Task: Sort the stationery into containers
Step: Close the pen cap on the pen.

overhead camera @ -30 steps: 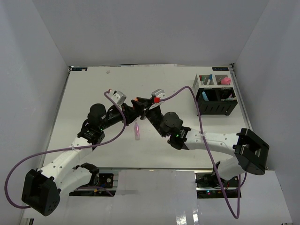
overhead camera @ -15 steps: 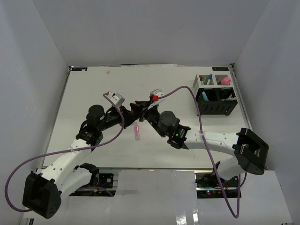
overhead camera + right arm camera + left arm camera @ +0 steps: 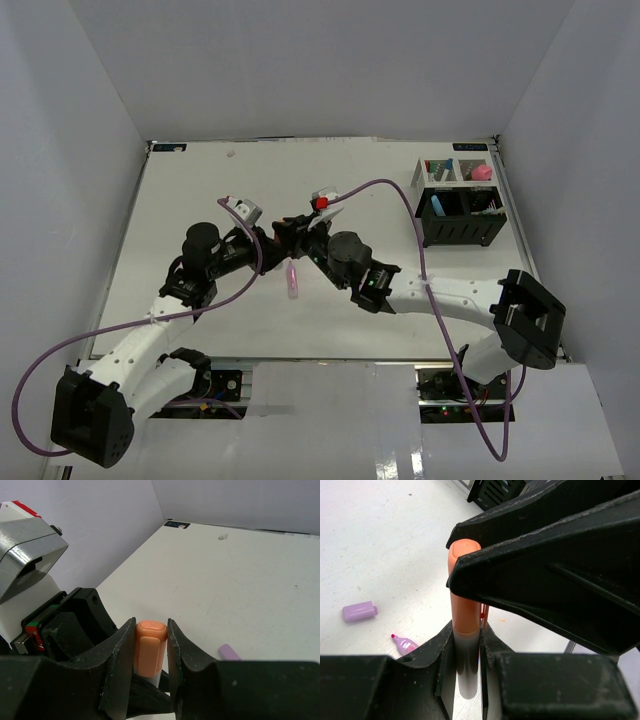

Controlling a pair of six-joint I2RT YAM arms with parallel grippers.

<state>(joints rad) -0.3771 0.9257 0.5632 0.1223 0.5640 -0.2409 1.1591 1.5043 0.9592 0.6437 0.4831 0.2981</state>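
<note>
An orange-capped marker (image 3: 464,595) with a white body is held above the table between both grippers. My left gripper (image 3: 466,640) is shut on its white body. My right gripper (image 3: 151,630) is shut on its orange cap (image 3: 150,647) from the opposite side. In the top view the two grippers, left (image 3: 283,234) and right (image 3: 304,232), meet tip to tip at the table's middle. A purple marker (image 3: 292,280) lies uncapped on the table just below them, with its purple cap (image 3: 358,612) apart from it. The black organizer (image 3: 462,228) with white mesh compartments (image 3: 436,172) stands at the far right and holds several items.
The purple marker (image 3: 404,643) and its loose cap (image 3: 229,652) lie under the joined grippers. A pink round item (image 3: 482,171) sits in a mesh compartment. Purple cables loop over both arms. White walls close in the table's sides and back.
Both grippers have shifted slightly left together, and the right gripper has kept its hold on the marker. The purple marker on the table has not moved.
</note>
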